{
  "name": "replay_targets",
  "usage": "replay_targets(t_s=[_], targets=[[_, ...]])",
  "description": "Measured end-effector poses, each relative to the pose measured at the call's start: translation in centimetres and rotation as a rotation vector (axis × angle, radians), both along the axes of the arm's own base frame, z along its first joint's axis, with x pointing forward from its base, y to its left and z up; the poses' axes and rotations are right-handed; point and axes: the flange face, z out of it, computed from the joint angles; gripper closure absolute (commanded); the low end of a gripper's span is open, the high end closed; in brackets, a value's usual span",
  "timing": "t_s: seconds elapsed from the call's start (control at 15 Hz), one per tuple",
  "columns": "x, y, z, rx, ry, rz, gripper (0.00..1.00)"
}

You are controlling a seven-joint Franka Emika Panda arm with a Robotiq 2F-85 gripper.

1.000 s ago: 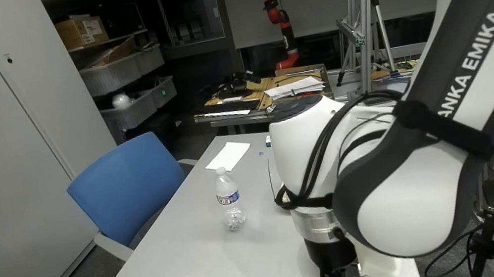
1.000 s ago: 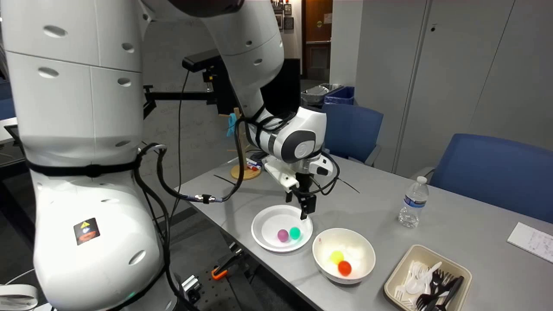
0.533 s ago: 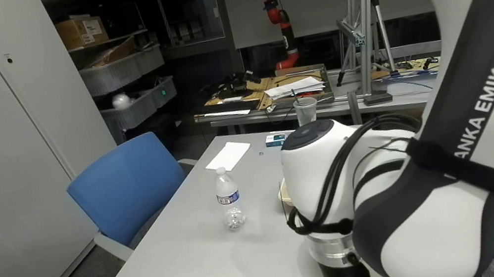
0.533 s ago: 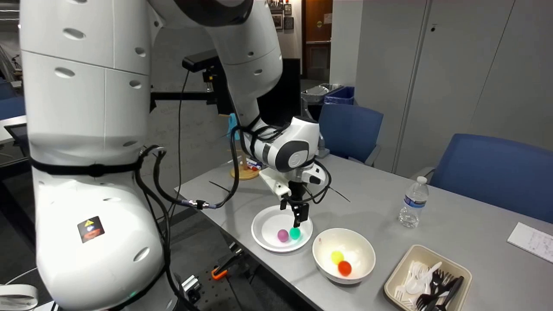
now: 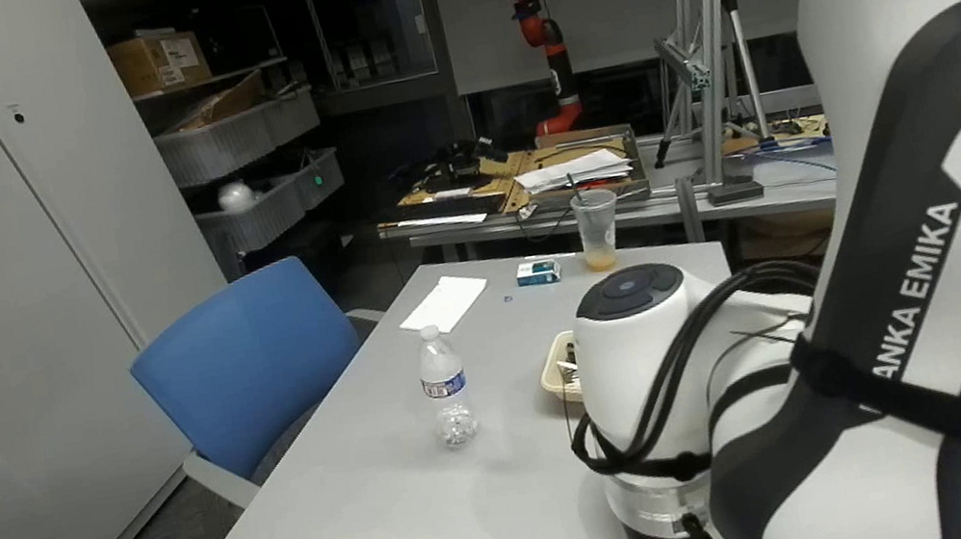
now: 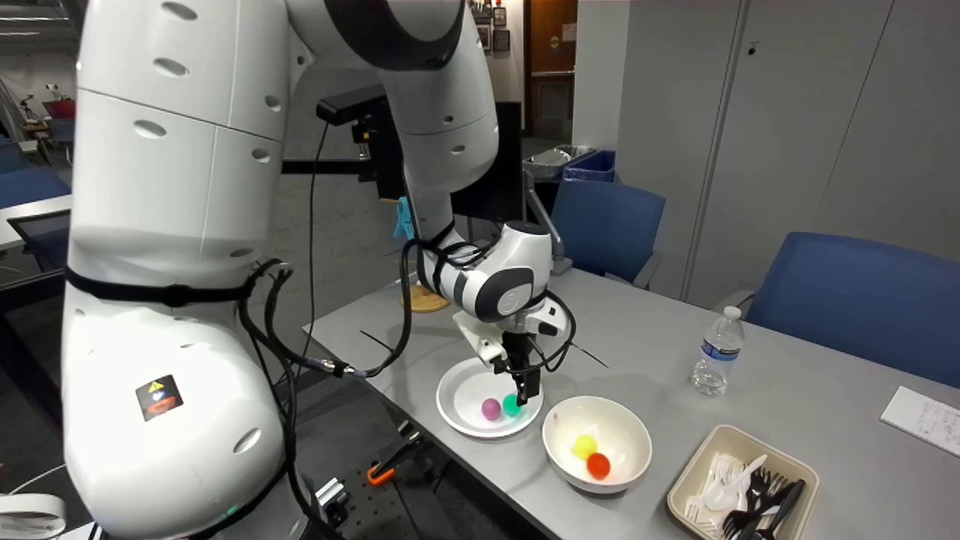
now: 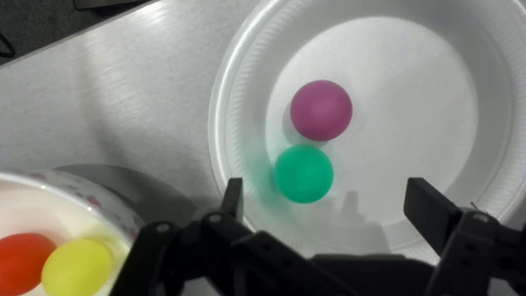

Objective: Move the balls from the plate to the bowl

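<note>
Sinking lower over the round white plate (image 7: 394,94), the gripper (image 7: 328,195) gapes wide, empty; only the wrist view shows the green ball (image 7: 303,173) whole.

A red robot arm (image 5: 558,61), tripod (image 5: 746,74), plastic bins (image 5: 215,150) — a robotics lab.

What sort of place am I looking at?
Probably a robotics lab, perhaps in an office building: a red robot arm stands in the background, plus storage bins and a blue chair.

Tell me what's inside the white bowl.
A red ball and a yellow ball lie inside the bowl. The bottom directly beneath them is covered and can't be seen.
</note>
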Motion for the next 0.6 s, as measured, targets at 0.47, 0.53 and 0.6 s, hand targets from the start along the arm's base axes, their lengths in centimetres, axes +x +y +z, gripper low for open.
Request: replay_targets(t_s=[0.47, 0.53, 0.6], targets=[[0.1, -1.2, -1.9, -0.008, -0.044, -0.024, 0.0], [0.0, -1.1, -2.2, -0.009, -0.044, -0.021, 0.0], [-0.1, -1.0, -2.4, -0.011, -0.042, -0.017, 0.0]])
